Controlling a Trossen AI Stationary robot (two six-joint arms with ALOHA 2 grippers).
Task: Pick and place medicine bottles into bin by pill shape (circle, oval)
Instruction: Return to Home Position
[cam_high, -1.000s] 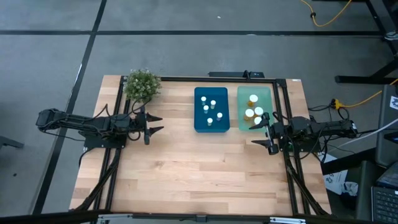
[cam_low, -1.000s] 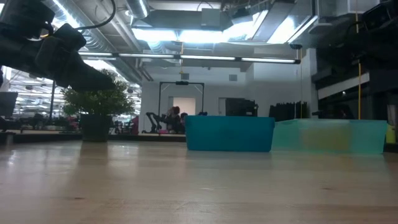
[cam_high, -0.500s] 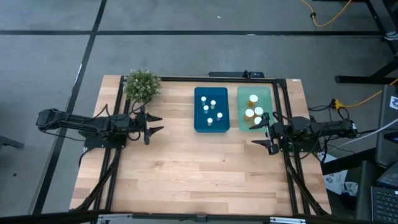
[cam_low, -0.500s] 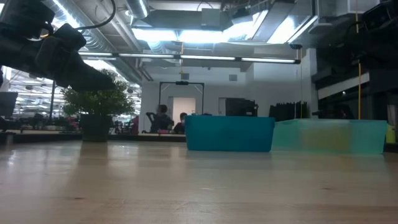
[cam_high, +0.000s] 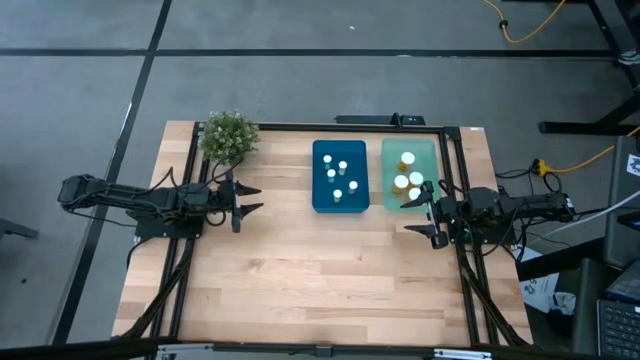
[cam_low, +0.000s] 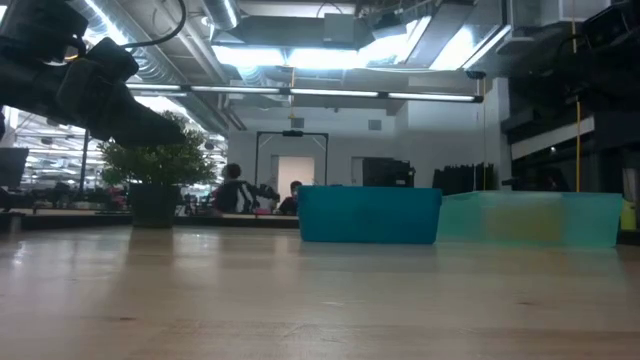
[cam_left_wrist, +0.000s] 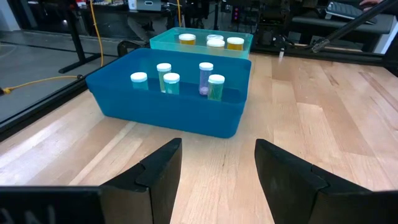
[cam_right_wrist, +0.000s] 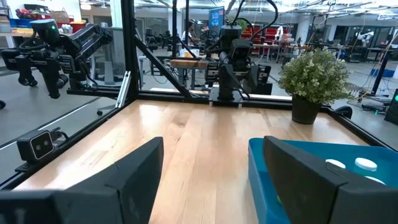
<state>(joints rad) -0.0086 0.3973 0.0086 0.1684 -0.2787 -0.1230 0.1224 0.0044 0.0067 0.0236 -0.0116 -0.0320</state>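
While both arms lie stretched out low and level from opposite sides of the table (cam_high: 320, 285), neither has anything in its grip. Over on the left, the left tool (cam_high: 254, 198) sits near the potted plant (cam_high: 228, 136), aimed across the wood toward the bins. Its two fingers are spread apart and empty, and the left wrist view shows only bare table between them. From table height, that arm hangs high above the surface, dark against the ceiling lights.

Across the way, the right tool (cam_high: 408, 217) is parked right at the near corner of the green bin (cam_high: 391, 148), aimed back toward the left arm. Its fingers are also spread wide with nothing between them.

Now the bottles. Five small bottles (cam_high: 332, 174) stand upright in the blue bin (cam_high: 320, 200), white caps up. Four large orange bottles (cam_high: 401, 182) stand in the green bin just beside it. The two bins sit side by side at the far middle of the table, a thin strip of wood between them.

Any print on the bottles is too small to read. Far back in the room, people show between the plant and the blue bin.
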